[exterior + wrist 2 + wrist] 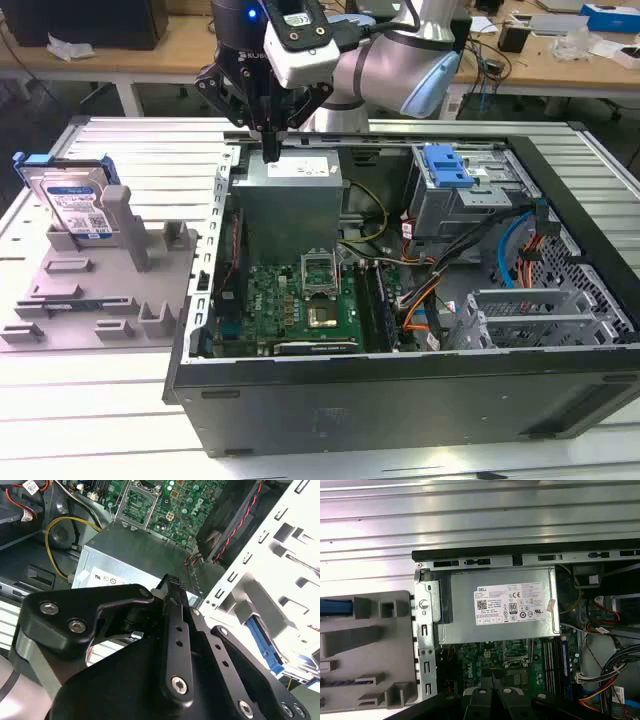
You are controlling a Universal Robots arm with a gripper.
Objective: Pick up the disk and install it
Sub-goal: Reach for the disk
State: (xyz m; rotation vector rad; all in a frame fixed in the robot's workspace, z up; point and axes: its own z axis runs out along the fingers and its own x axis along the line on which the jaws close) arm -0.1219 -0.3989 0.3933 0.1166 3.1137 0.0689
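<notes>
Jaws were together (holding nothing), poised over the power supply box (290, 195). Disk (75, 205) stood propped in the grey holder (110, 290), well apart from that box. Likely best: open wide, clamp blue bracket (27, 160) edges squarely.

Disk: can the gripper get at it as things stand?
Probably yes. The disk stands in the grey fixture at the exterior view's left, its top edge uncovered. The gripper hangs shut above the power supply, with nothing tall between them.
</notes>
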